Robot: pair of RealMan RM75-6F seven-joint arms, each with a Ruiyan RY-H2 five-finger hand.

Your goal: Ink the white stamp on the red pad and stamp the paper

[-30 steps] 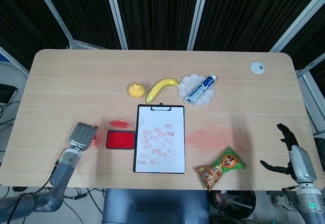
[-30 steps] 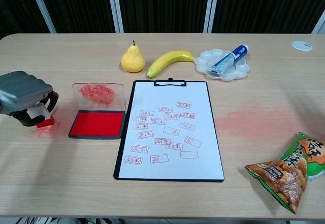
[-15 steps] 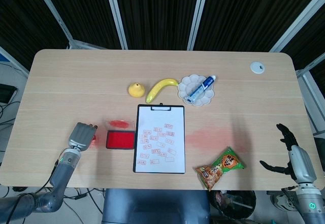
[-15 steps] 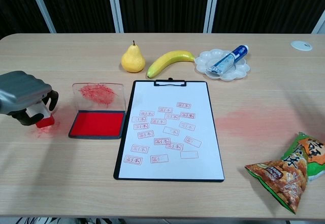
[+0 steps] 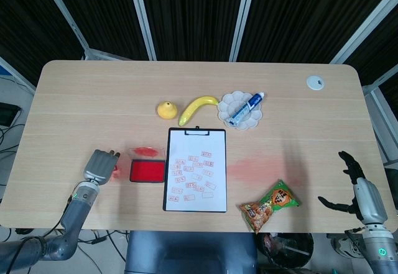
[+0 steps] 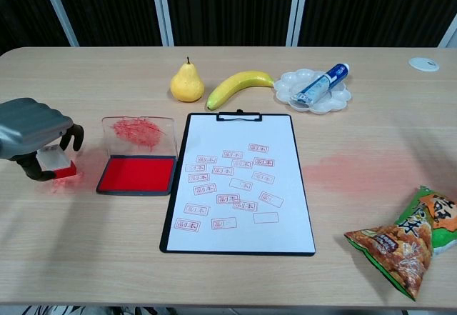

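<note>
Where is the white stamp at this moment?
In the chest view, the white stamp is at the far left of the table, under the fingers of the left hand, just left of the red ink pad.

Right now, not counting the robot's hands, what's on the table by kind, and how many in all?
Fruit: 2, pear and banana
Stamping gear: 3, stamp, ink pad, clipboard with paper
Dish: 1
Tube: 1
Snack bag: 1
Total: 8

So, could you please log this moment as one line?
left hand: around white stamp, left of red pad | right hand: open, idle | paper: already stamped
</note>
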